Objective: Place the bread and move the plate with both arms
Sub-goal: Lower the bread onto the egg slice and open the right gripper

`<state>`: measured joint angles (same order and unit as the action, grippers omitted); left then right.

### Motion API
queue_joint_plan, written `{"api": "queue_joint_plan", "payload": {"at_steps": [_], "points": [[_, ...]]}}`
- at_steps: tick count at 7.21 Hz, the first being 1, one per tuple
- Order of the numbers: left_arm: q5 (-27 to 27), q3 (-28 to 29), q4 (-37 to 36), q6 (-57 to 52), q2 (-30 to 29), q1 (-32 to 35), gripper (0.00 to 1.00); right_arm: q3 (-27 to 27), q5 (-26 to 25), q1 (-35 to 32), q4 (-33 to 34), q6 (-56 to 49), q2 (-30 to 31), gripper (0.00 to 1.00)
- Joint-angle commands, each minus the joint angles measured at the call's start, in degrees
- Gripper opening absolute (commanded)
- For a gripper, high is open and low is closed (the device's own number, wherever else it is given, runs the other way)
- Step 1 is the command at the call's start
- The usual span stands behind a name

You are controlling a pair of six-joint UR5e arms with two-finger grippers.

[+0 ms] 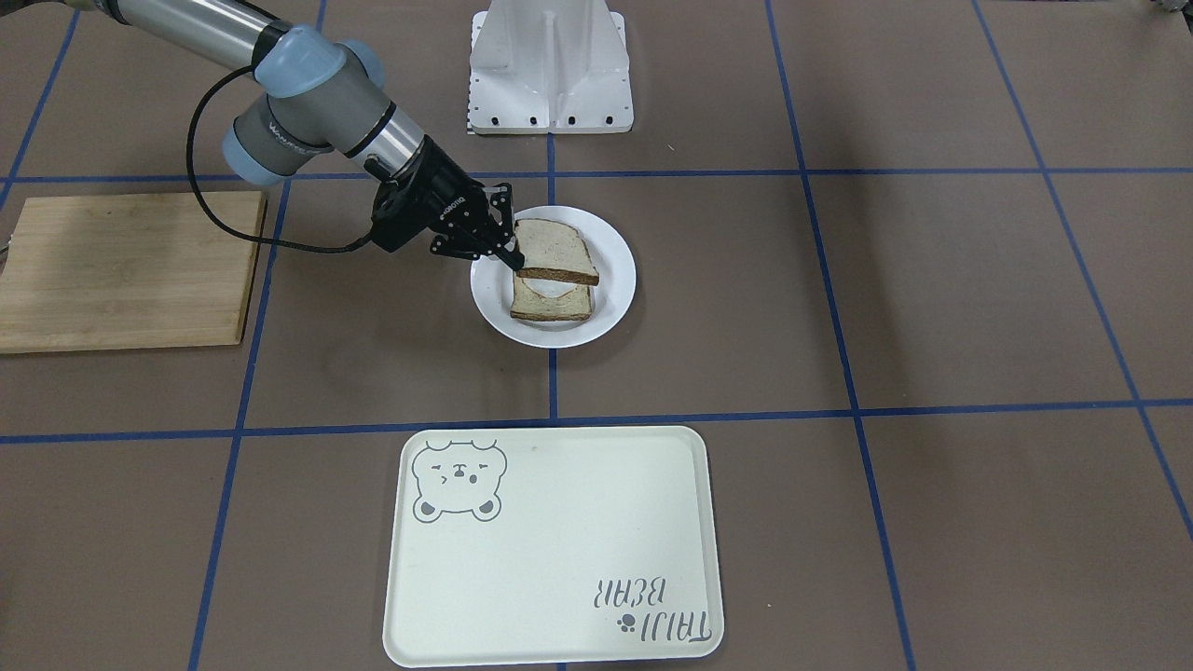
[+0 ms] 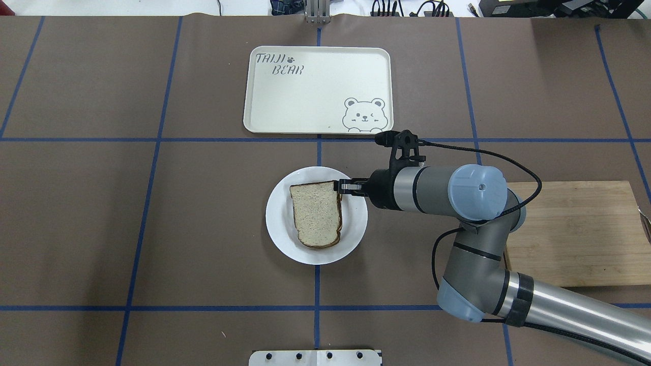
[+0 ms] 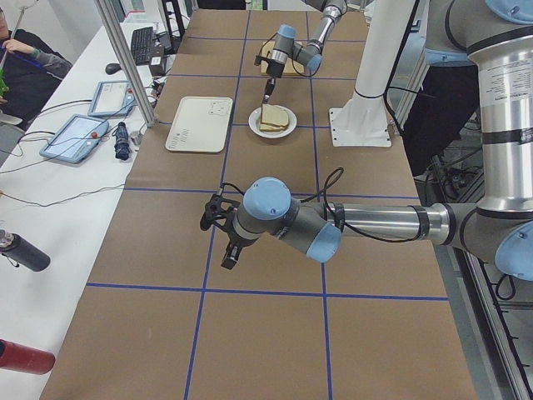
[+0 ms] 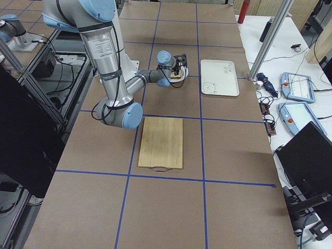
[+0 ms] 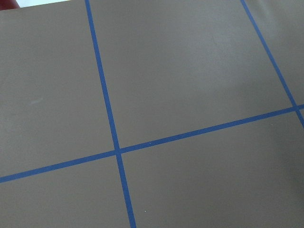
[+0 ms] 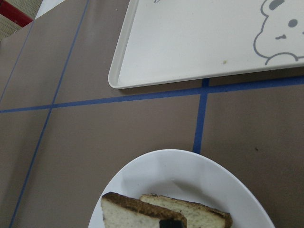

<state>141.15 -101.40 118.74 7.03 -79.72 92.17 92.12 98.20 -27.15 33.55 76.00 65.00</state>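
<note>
Front-facing view: the right gripper (image 1: 511, 257) pinched the bread (image 1: 557, 250) at its 8 o'clock corner, over a second slice (image 1: 550, 304) on the plate (image 1: 617, 280). Overhead: the tray (image 2: 305, 96) lay at the plate's 12 o'clock. Left side view: the left gripper (image 3: 228, 255) hung over the table (image 3: 275, 333), well apart from the plate; its fingers were wide open.

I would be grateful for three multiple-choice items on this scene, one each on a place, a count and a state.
1. Relative to the plate, the bread is: A) beneath it; B) over it; C) well clear of it.
2. Bread slices at the plate: A) one; B) two; C) three.
3. The right hand is: A) open; B) shut on the bread; C) out of view.
Answers: 1 B, it hangs over the plate. 2 B, a lower slice lies beneath it. 3 B, it pinches the bread's edge.
</note>
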Motion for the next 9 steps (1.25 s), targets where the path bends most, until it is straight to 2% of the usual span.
{"api": "queue_joint_plan", "payload": {"at_steps": [1, 2, 3, 4, 6, 7, 8, 9], "points": [[0.09, -0.28, 0.00, 0.00, 0.00, 0.03, 0.98, -2.55, -1.42, -0.10, -0.24, -0.59, -0.31, 0.00], [0.00, -0.11, 0.00, 0.00, 0.00, 0.03, 0.98, -2.91, -1.60, -0.19, -0.24, -0.50, -0.22, 0.00], [0.00, -0.20, 0.00, 0.00, 0.00, 0.03, 0.98, -3.52, -1.60, -0.27, -0.24, -0.50, -0.22, 0.38], [0.09, -0.11, 0.00, -0.09, 0.09, 0.11, 0.98, -3.62, -1.34, -1.58, 0.19, -2.68, 0.04, 0.99], [0.70, 0.24, -0.78, 0.00, 0.09, -0.06, 0.98, -3.79, 1.71, -7.71, 1.15, -7.59, 1.00, 1.00], [2.18, 0.41, -0.44, 0.00, 0.00, -0.06, 0.98, -3.27, 5.13, -11.66, 5.95, -9.88, 0.83, 1.00], [2.28, 0.07, -0.09, -0.09, 0.00, 0.03, 0.98, -3.18, 11.69, -17.27, 9.39, -11.12, 1.01, 1.00], [2.28, -0.20, 0.00, -0.09, 0.00, -0.06, 0.98, -3.09, 17.06, -23.07, 15.34, -16.97, 1.18, 1.00]]}}
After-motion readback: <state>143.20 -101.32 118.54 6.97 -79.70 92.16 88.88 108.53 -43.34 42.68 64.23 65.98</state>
